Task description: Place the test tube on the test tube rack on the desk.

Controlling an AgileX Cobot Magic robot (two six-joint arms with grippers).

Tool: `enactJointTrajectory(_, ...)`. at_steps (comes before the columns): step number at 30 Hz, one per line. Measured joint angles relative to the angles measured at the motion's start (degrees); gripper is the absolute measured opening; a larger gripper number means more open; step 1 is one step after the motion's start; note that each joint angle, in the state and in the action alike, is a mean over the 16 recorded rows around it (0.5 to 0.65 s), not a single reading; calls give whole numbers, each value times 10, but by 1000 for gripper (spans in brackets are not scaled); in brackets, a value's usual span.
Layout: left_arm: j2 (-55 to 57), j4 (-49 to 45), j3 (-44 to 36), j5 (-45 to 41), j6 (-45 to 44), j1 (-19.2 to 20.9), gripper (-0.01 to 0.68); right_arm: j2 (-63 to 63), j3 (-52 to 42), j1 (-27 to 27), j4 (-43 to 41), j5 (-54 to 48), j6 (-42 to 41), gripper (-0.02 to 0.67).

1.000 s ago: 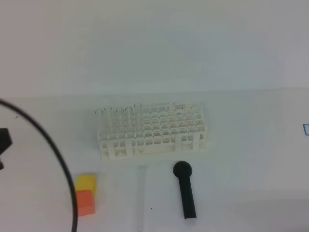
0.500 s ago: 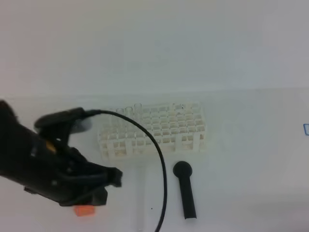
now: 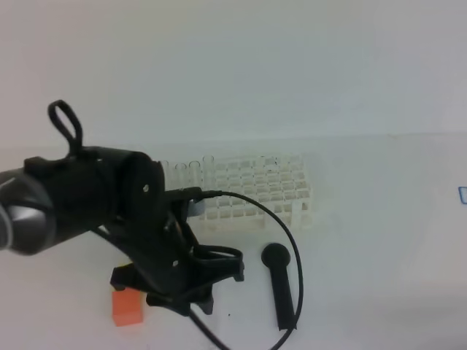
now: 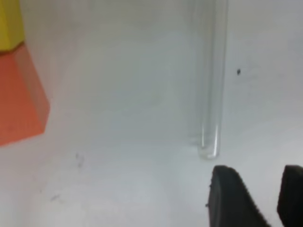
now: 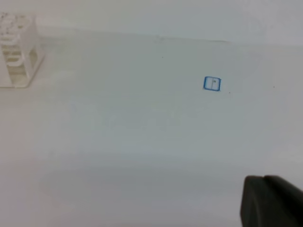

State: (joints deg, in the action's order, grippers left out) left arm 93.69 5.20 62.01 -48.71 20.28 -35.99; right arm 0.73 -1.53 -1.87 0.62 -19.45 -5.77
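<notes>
Clear glass test tube (image 4: 208, 80) lies flat on the desk (image 4: 118, 142), untouched. Left gripper (image 4: 258, 198) hovers just beside its rounded end, fingers apart. Right gripper (image 5: 270, 201) sits closed.

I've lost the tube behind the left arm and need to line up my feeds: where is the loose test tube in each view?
Exterior high: not visible; the left arm covers the desk in front of the test tube rack.
Left wrist: test tube lies upper right, its rounded end just above the fingertips.
Right wrist: not in it.
Shared landmark: the orange block, left of the tube.
</notes>
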Motion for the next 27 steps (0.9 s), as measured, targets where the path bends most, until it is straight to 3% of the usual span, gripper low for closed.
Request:
enactJointTrajectory(9, 102, -55, 83, -49, 20, -26, 289, 0, 0, 0, 0, 0, 0, -1)
enactJointTrajectory(27, 194, -60, 107, -34, 86, -44, 279, 0, 0, 0, 0, 0, 0, -1)
